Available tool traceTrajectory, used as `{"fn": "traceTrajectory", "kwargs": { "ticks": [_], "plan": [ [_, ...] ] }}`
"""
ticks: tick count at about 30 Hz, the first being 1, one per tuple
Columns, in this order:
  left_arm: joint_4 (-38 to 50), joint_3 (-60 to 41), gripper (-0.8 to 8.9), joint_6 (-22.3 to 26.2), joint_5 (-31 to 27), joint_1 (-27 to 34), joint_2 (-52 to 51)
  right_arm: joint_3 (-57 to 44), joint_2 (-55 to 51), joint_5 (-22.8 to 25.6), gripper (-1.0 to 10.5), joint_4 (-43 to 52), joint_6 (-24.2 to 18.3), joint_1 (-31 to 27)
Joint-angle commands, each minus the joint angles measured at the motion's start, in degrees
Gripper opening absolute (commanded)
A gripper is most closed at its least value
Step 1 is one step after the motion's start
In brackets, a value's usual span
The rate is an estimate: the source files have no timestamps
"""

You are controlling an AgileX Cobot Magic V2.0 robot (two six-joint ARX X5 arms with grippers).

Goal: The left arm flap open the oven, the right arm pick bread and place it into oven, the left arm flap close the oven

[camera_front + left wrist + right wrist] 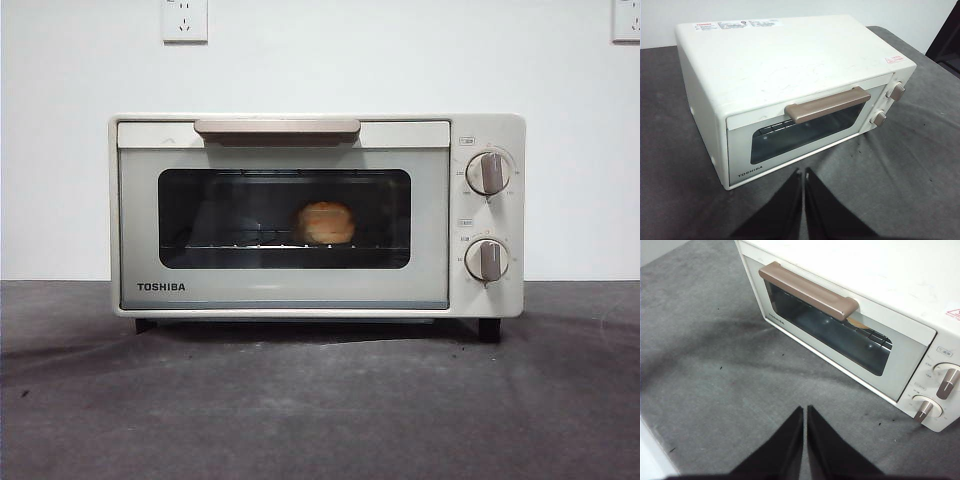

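- Sitting on the dark grey bench [320,400], the oven [300,290] has its door shut, beige handle [277,127] across the top edge of the door.
- Bread [326,222] is inside the oven, on the wire rack [230,245], seen through the dark glass window, right of the window's middle in the front view.
- Two round knobs [488,172] stacked on the oven's right panel, TOSHIBA lettering at the door's lower left.
- Left gripper [803,172] hangs above the bench in front of the oven door, fingers pressed together, holding nothing, not touching the oven.
- Right gripper [805,410] hangs over bare bench in front of the oven near its knob end, fingers pressed together, empty, apart from the oven.
- Neither arm shows in the front view.
- White wall behind with two sockets [184,20] at the top corners.
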Motion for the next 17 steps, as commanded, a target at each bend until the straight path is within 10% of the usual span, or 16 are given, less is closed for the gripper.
{"fn": "traceTrajectory", "kwargs": {
  "ticks": [1, 8, 17],
  "plan": [
    [0.5, 1.1, 0.19, 0.7, 0.0, -0.2, 0.2, 1.0, 0.4, 0.2, 0.1, 0.7, 0.2, 0.5],
    [3.2, 0.7, 0.19, 5.0, -0.5, 1.9, -3.1, 1.0, 0.4, 0.2, 0.1, 0.7, 0.2, 0.5],
    [30.3, -11.5, 0.19, 12.3, -3.5, 9.9, -14.5, 1.0, 0.4, 0.2, 0.1, 0.8, 0.2, 0.5]
  ]
}}
